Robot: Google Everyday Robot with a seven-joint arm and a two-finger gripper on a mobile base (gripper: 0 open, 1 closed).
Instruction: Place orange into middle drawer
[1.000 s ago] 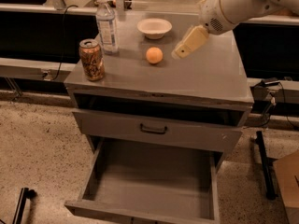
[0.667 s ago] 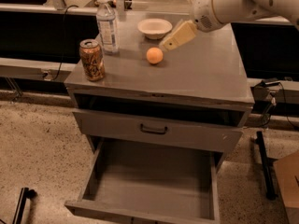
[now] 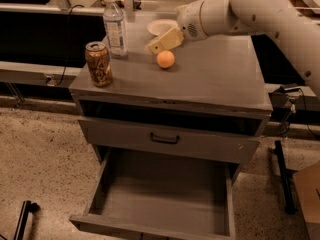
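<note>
The orange [image 3: 165, 59] is a small round fruit lying on the grey cabinet top [image 3: 215, 81], towards its back left. My gripper [image 3: 156, 45] hangs just above and behind the orange, slightly to its left, at the end of the white arm that reaches in from the upper right. It holds nothing that I can see. The middle drawer [image 3: 160, 196] is pulled far out at the bottom of the view, and its flat grey floor is bare.
A brown soda can [image 3: 98, 64] and a clear water bottle [image 3: 115, 28] stand at the top's left. A white bowl [image 3: 161, 27] sits behind the gripper. A shut drawer front with a dark loop handle [image 3: 165, 139] is above the open drawer. A black post [image 3: 283, 176] stands at the right.
The arm has swung left across the cabinet top. The gripper went from right of the orange to just behind and above it. The orange has not moved.
</note>
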